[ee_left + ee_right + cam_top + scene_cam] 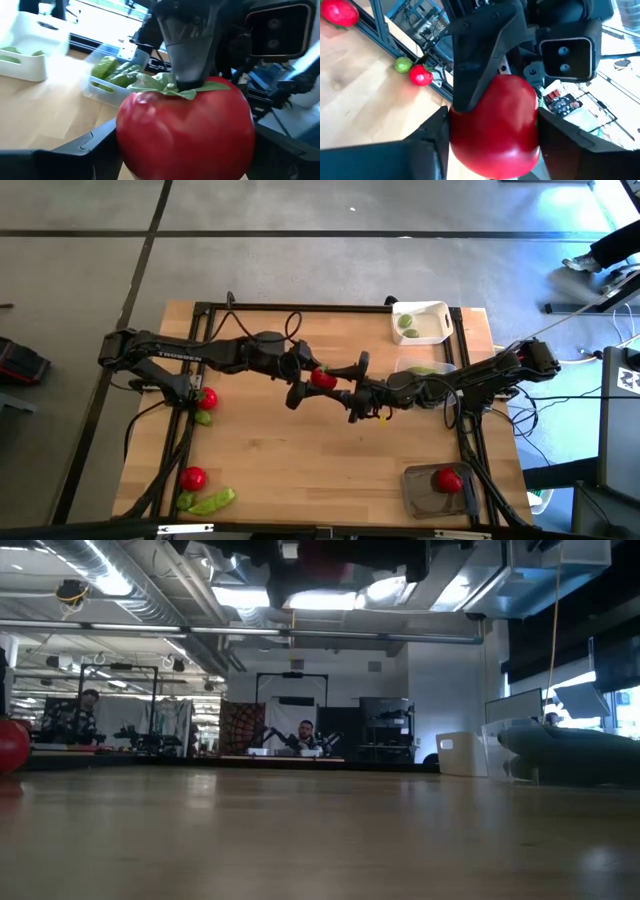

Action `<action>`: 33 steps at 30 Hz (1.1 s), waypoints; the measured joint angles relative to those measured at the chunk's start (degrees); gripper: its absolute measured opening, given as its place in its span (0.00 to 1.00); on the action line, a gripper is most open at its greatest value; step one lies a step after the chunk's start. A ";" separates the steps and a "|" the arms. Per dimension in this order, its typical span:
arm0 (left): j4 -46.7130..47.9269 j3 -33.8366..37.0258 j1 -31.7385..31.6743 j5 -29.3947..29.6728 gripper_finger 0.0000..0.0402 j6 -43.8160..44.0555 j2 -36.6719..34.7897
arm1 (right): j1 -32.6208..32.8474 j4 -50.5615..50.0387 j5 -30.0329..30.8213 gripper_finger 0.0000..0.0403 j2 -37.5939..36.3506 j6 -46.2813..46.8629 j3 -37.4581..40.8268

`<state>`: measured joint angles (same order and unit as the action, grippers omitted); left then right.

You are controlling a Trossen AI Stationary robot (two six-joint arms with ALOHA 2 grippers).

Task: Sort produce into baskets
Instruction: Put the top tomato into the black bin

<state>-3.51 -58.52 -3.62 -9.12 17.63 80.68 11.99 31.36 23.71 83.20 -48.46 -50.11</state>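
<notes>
At the centre of the high view, the left hand (308, 379) and the right hand (352, 392) meet above the desk (300, 460) with a red tomato (322, 378) between them. Both wrist views show that tomato pressed between dark fingers on either side, so each hand is closed on it; in the left wrist view its green leafy cap (170, 84) sits against a finger of the other arm.

Toward the bottom of the high view, a dark grey basket (420, 492) at lower right holds a second tomato (448, 479). At lower left a third tomato (193, 477) lies on the desk beside a green pod (212, 501) and a small round green piece (185, 500).

Higher at left, a fourth tomato (207, 398) rests close under the left arm, with a small green piece (203, 417) just below it.

At upper right, a clear basket (404, 366) holds green pods (424, 370). Beyond it, a white basket (435, 313) holds round green pieces (407, 324).
</notes>
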 joint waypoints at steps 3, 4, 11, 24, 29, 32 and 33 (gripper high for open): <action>0.14 0.00 0.11 3.44 0.81 0.65 -0.02 | -0.02 -0.10 0.51 0.47 -0.03 0.02 0.00; 0.12 0.01 0.10 4.09 0.82 0.72 -0.02 | -0.07 -0.04 0.65 0.46 -0.03 0.04 0.00; -0.26 0.01 0.25 3.24 0.86 -0.80 -0.02 | 0.00 0.14 1.36 0.50 -0.03 0.15 0.00; 1.09 0.02 2.32 5.72 0.86 -2.82 -0.59 | 0.11 0.52 1.16 0.50 -0.03 0.18 0.00; 6.33 0.02 1.99 5.51 0.86 -3.91 -3.96 | 1.53 0.83 3.60 0.50 -0.05 0.17 -0.46; 8.68 0.02 1.86 5.50 0.86 -4.85 -6.53 | 2.70 0.35 5.06 0.50 -0.07 0.17 -1.63; 9.16 0.02 1.85 5.44 0.86 -5.24 -7.39 | 2.98 0.34 5.68 0.50 -0.09 0.17 -1.92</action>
<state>5.65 -58.50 -1.77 -3.67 12.39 73.29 14.97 31.70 29.39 83.11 -48.29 -52.03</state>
